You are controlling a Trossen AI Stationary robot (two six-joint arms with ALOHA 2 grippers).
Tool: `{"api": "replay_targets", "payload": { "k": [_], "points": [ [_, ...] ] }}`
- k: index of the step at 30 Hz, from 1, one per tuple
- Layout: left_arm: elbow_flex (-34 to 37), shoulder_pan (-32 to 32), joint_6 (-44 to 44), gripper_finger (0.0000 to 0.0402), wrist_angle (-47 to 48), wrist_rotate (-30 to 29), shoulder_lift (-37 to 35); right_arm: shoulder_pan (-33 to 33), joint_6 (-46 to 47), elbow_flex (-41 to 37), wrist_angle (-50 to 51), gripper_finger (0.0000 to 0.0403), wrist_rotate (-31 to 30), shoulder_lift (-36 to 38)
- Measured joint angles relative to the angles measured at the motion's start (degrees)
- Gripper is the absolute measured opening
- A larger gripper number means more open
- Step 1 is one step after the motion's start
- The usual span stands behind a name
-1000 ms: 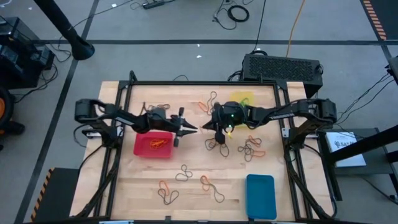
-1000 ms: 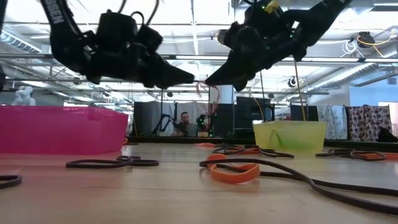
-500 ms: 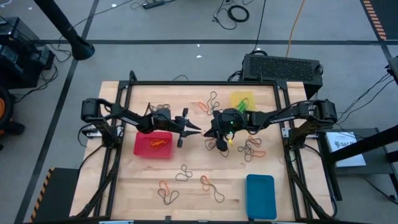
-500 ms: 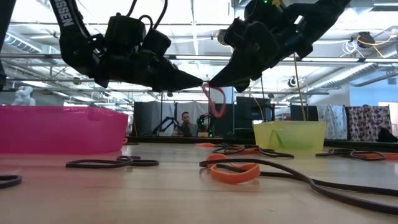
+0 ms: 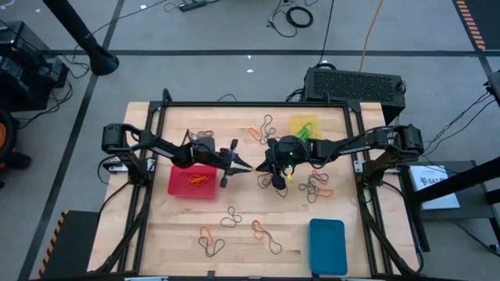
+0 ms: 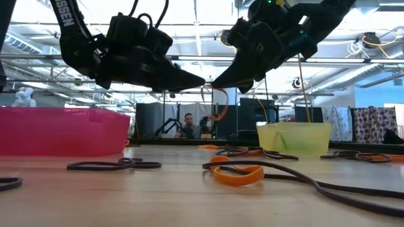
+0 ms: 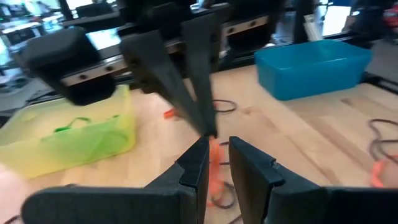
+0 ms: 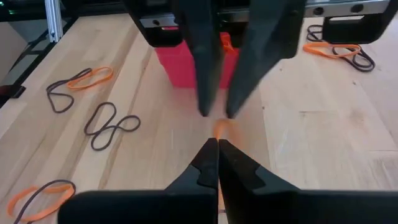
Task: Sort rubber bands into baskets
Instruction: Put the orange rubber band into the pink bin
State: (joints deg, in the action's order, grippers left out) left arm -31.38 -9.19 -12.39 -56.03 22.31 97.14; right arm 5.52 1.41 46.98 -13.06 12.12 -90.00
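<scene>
At frame centre I've brought my left gripper (image 6: 201,81), fingers slightly apart, tip to tip with my right gripper (image 6: 213,84), clamped on the orange band (image 6: 218,104) dangling above the table (image 5: 234,195), so I judge a handover toward the red basket (image 5: 193,181) is starting.

A robotics lab in a large open industrial hall: a wooden worktable (image 5: 250,234) in a black metal frame (image 5: 258,104) stands on grey concrete floor (image 5: 234,31) crossed by loose cables (image 5: 297,16). A black equipment box (image 5: 355,84) sits behind the table. Across the room, ceiling beams and strip lights (image 6: 189,38) run overhead, and a person (image 6: 187,124) sits at another robot rig (image 6: 169,125).
</scene>
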Motion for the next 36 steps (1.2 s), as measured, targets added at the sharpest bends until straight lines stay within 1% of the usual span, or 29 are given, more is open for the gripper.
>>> {"api": "replay_targets", "payload": {
  "k": [2, 6, 9, 16, 19, 31, 36],
  "points": [
    [0.0, 0.0, -0.3, 0.007, 0.0, -1.2, 0.0, 0.0, 0.3, 0.0, 0.0, 0.0, 0.0, 0.0],
    [0.0, 0.4, -2.0, 0.008, 0.0, -1.4, 0.0, 0.0, 0.4, 0.0, 0.0, 0.0, 0.0, 0.0],
    [0.0, 1.3, -3.2, 0.0101, 0.0, -1.6, 0.0, 0.0, 0.4, 0.0, 0.0, 0.0, 0.0, 0.0],
    [0.0, 2.9, -4.6, 0.0164, 0.0, -8.6, 0.0, 0.0, 0.3, 0.0, 0.0, 0.0, 0.0, 0.0],
    [0.0, 3.0, -4.5, 0.018, 0.0, -8.9, 0.0, 0.0, 0.3, 0.0, 0.0, 0.0, 0.0, 0.0],
    [0.0, 2.9, -0.4, 0.0185, 1.3, -9.1, 0.0, 0.0, 0.4, 0.1, -2.4, 0.0, 0.0, 0.0],
    [0.0, 2.9, -0.1, 0.0185, 1.1, -9.1, 0.0, 0.0, 0.5, 0.1, -2.4, 0.0, 0.0, 0.0]
  ]
}}
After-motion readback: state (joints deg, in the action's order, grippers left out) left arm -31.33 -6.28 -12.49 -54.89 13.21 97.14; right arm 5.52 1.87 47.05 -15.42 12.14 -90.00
